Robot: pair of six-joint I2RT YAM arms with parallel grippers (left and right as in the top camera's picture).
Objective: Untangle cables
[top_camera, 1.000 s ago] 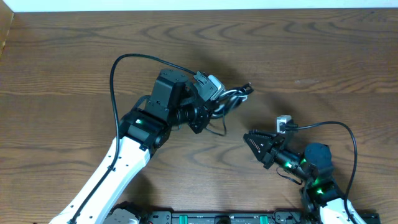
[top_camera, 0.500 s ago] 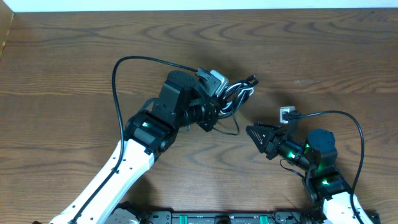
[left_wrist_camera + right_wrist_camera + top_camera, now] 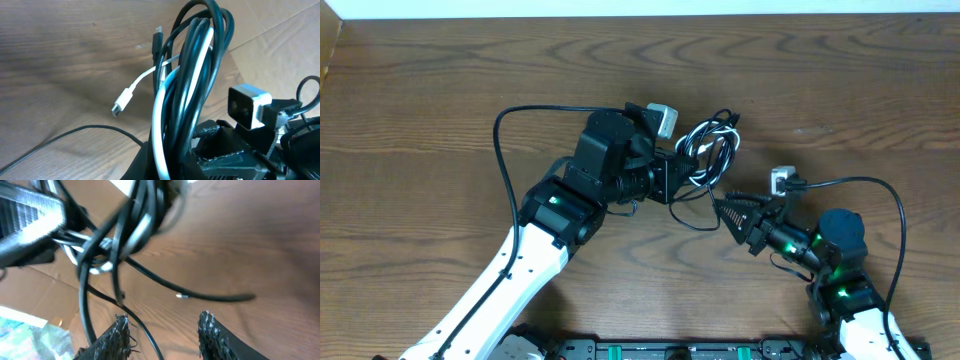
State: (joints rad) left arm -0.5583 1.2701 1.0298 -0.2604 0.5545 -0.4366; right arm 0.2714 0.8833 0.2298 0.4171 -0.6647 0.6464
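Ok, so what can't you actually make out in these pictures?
- Overhead: the knots in the cables are too small to trace, and the bundle hides where the left gripper pinches it.
- Left wrist: the grip point is covered by the bundle and cut off by the bottom edge.
- Right wrist: the tangle is blurred; whether a cord touches the right gripper is unclear.

The toothed fingers (image 3: 119, 336) of the right gripper (image 3: 162, 326) are held apart above the wooden table (image 3: 260, 235). A blurred bundle of black and white cables (image 3: 127, 227) is seen just beyond them, with one black strand passing beside one finger.
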